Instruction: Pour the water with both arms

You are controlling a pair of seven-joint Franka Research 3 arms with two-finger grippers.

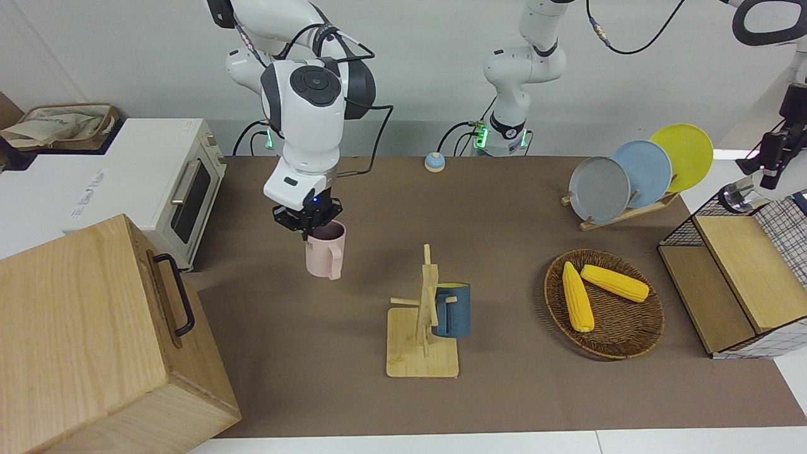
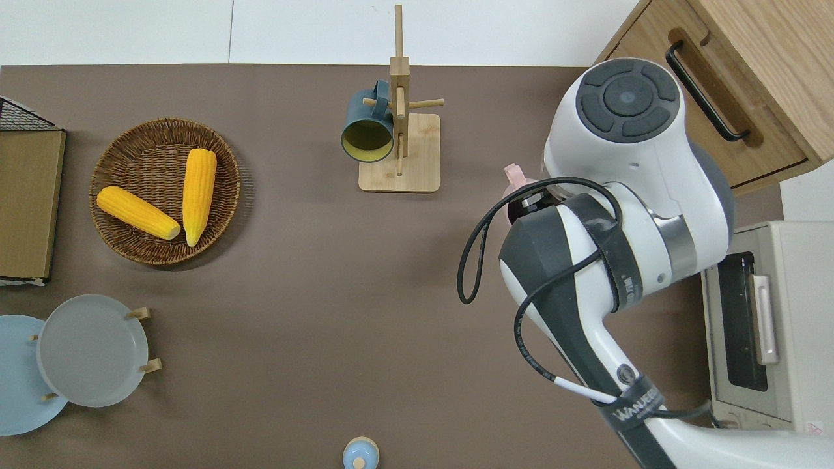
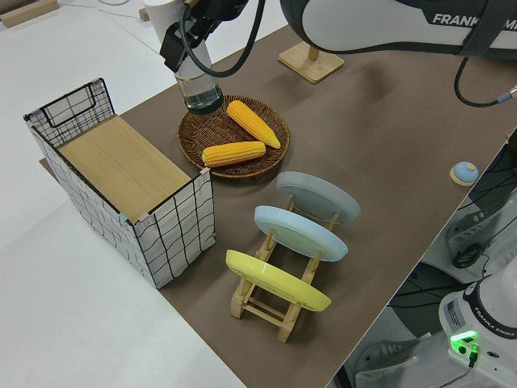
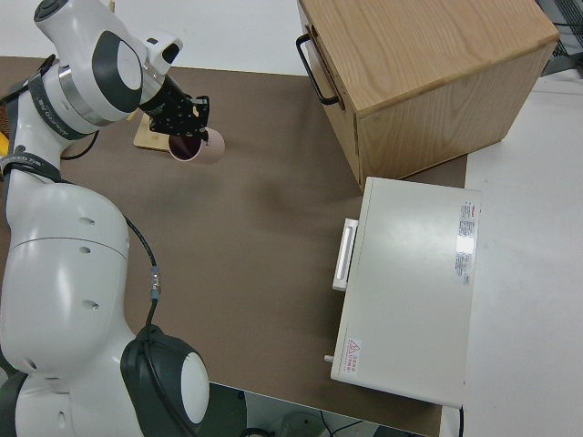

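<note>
While your right arm (image 2: 625,215), its strap reading WANJEED, hangs over the mat beside the wooden mug rack (image 1: 423,328), your right gripper (image 1: 307,222) pinches the pink mug (image 1: 325,250) by its rim, and your left gripper (image 3: 179,39) grips a white canister with a clear end (image 3: 200,90) above the wire rack.

Readable on the black strap (image 2: 631,405) wrapped round the glossy white right robot arm (image 2: 625,215), in white capitals: "WANJEED", with a second, smaller line beneath too fine to make out. Printed in white capitals on the dark casing of the left robot arm (image 3: 404,24): "FRANKA", cut off at the edge of the left side view, and again as "FRANKA EMIKA" on that arm's white base (image 3: 485,319) by the green light. Also present but illegible: a red warning triangle on a white sticker (image 4: 351,351) and a strip label (image 4: 465,238) on top of the cream toaster oven (image 4: 410,291).
</note>
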